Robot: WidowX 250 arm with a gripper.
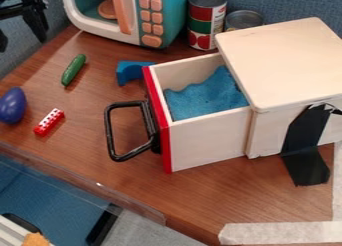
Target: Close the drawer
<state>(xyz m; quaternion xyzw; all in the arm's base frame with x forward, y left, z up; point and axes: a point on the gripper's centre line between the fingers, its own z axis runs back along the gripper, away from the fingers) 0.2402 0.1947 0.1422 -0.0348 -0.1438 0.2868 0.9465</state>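
Brown woodgrain desk point(200, 200) runs up to a blue-grey fabric partition point(23, 60) at its upper-left edge, and a clear plastic strip point(80, 182) lines its lower-left edge. Near the partition, in the view's upper-left corner, we see the black two-finger hand point(23, 45), spread wide, with nothing between its fingers.

Our pale wooden drawer point(210, 146) with a red front point(161, 121) and blue lining point(207, 97) stands partly out of its pale wooden cabinet point(284, 60), right of the desk's middle. The black handle point(109, 132) points toward the desk's lower-left edge.

What matters for us is the line of the push. The drawer's sliding axis runs from the handle rightward and slightly up the view, into the cabinet. The hand is already on the handle's side, but off that line, toward the upper-left edge. We judge it should come down toward the lower-left edge, square up outside the handle, then press along the axis. A push straight from where it hangs would come in aslant and might turn the cabinet or bind the drawer.
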